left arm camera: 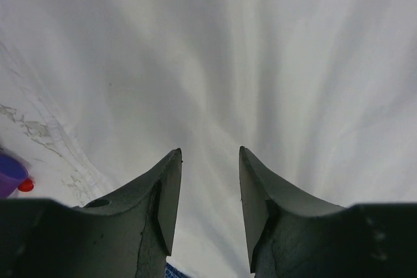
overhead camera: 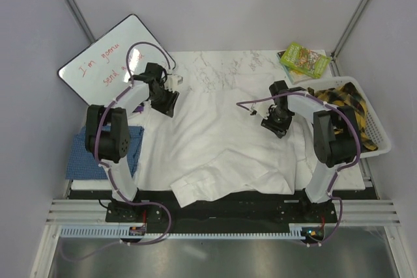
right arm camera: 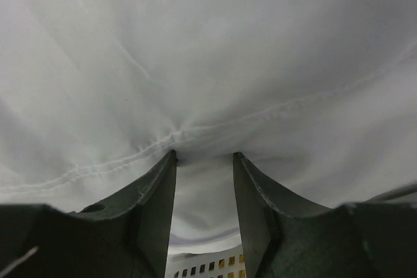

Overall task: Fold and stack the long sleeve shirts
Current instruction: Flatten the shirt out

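Observation:
The white long sleeve shirt (overhead camera: 221,144) lies spread over most of the table, its near edge bunched in folds. The blue checked shirt (overhead camera: 79,159) lies folded at the table's left edge, partly under the left arm. My left gripper (overhead camera: 168,101) hovers over the white shirt's far left part; in the left wrist view its jaws (left arm camera: 210,151) stand apart over smooth white cloth (left arm camera: 228,50) with nothing between them. My right gripper (overhead camera: 273,124) is on the shirt's right side. Its open fingertips (right arm camera: 204,154) touch a stitched hem of the white cloth (right arm camera: 208,50), which puckers at the left tip.
A white basket (overhead camera: 381,136) holding yellow-and-black cloth stands at the right edge, also seen low in the right wrist view as the basket (right arm camera: 202,266). A green packet (overhead camera: 303,58) lies at the back right. A whiteboard (overhead camera: 111,63) leans at the back left. A purple object (left arm camera: 10,175) sits by the marbled tabletop.

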